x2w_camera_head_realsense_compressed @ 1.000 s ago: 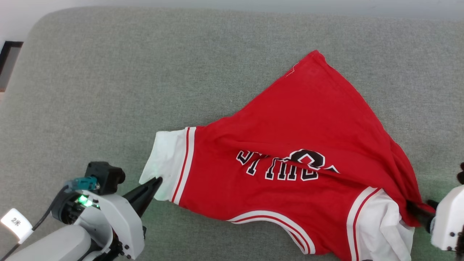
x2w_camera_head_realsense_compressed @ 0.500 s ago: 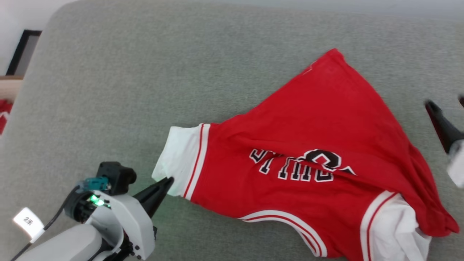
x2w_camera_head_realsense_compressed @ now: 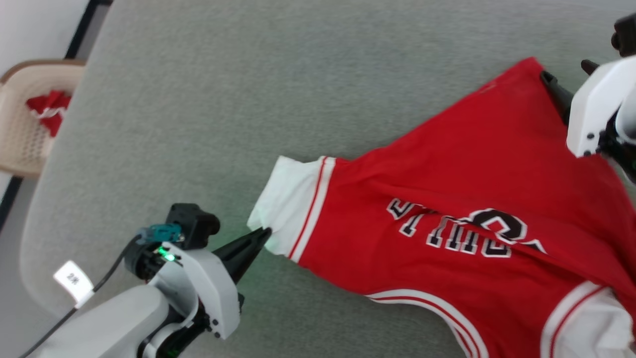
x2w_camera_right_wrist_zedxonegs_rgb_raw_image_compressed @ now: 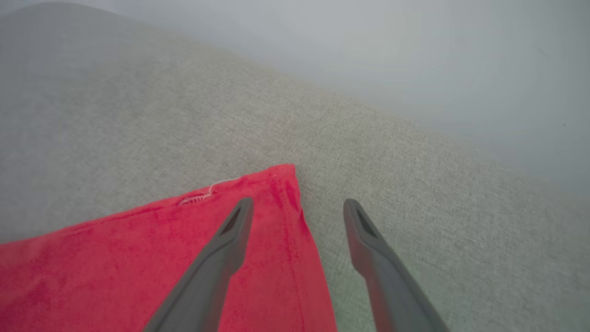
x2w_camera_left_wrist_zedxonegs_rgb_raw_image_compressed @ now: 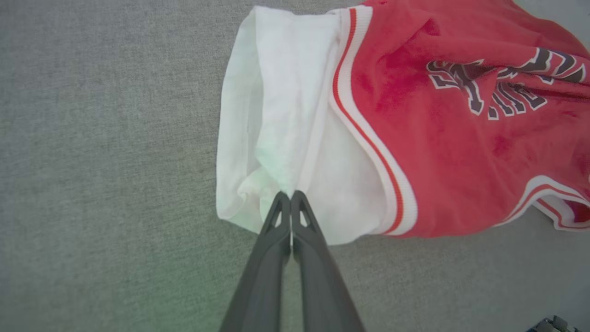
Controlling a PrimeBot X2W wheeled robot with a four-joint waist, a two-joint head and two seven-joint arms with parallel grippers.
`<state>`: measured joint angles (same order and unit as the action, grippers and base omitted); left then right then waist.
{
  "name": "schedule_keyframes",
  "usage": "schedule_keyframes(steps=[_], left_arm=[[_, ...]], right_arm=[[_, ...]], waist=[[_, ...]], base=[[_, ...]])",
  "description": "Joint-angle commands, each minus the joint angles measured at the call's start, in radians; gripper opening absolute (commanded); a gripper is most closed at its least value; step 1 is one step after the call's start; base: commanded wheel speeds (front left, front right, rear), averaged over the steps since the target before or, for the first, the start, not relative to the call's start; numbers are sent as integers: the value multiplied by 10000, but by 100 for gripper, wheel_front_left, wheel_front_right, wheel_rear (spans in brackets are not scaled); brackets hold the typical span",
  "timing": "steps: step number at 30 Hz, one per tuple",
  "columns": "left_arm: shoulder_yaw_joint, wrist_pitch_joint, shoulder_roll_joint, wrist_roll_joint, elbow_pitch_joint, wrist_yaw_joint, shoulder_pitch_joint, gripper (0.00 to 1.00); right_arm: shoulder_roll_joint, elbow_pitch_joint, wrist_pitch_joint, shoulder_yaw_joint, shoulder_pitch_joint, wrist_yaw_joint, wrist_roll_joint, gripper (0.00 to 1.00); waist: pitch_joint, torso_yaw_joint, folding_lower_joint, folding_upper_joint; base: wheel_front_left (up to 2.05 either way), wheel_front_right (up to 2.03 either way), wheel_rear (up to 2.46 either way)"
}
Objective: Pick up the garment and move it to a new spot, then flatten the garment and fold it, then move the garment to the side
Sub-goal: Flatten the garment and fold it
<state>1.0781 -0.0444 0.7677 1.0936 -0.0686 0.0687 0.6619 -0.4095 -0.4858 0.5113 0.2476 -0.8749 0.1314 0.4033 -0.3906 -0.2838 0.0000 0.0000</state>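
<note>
Garment [x2w_camera_head_realsense_compressed: 447, 189] lies spread out; beige basket [x2w_camera_head_realsense_compressed: 17, 141] holds red-and-white cloth [x2w_camera_head_realsense_compressed: 49, 107].

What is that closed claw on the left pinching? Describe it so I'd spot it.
On the wide grey cushion lies a red jersey. The left gripper is shut on the white flap at its left end, just outside the striped trim; unlike the red lettered body beside it, it is plain white.

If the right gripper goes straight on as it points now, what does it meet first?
Probably the corner of the jersey, under the open right gripper, or the grey cushion just past it; depth is unclear.
</note>
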Motion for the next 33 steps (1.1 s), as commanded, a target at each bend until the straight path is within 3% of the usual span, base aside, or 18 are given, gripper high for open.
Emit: schedule_keyframes(steps=[1,11,12,13,14,16,24,33], left_arm=[[20,-2,-74,-74,-58,-66,85,0],[147,-133,-645,-108,-769,-534,314,0],[151,-150,-670,-108,-823,-555,315,0],[156,-149,-693,-99,-874,-593,319,0],[157,-164,-708,-91,-916,-610,328,0],[147,-177,-721,-76,-995,-617,359,0],[54,-76,-479,-47,-1085,-615,535,0],[-417,1009,695,-100,-565,-161,1636,0]], right_arm=[[-60,-231,30,92,-182,-16,-33,100],[257,-4229,1659,859,-1918,-16,160,100],[329,-4481,1893,948,-1974,-14,186,90],[352,-4716,2087,1016,-2043,-14,173,41],[358,-4903,2269,1129,-2098,-14,115,0],[350,-5170,2518,1296,-2205,-14,41,0],[387,-5170,1795,1260,-2965,-19,106,0],[398,-3831,747,1227,-3169,-18,864,0]], waist=[[-304,-474,0,0],[-608,-1190,0,0],[-616,-1209,0,0],[-623,-1220,0,0],[-629,-1223,0,0],[-624,-1196,0,0],[-335,-654,0,0],[601,455,0,0]], base=[[0,0,0],[0,0,0],[0,0,0],[0,0,0],[0,0,0],[0,0,0],[0,0,0],[0,0,0]])
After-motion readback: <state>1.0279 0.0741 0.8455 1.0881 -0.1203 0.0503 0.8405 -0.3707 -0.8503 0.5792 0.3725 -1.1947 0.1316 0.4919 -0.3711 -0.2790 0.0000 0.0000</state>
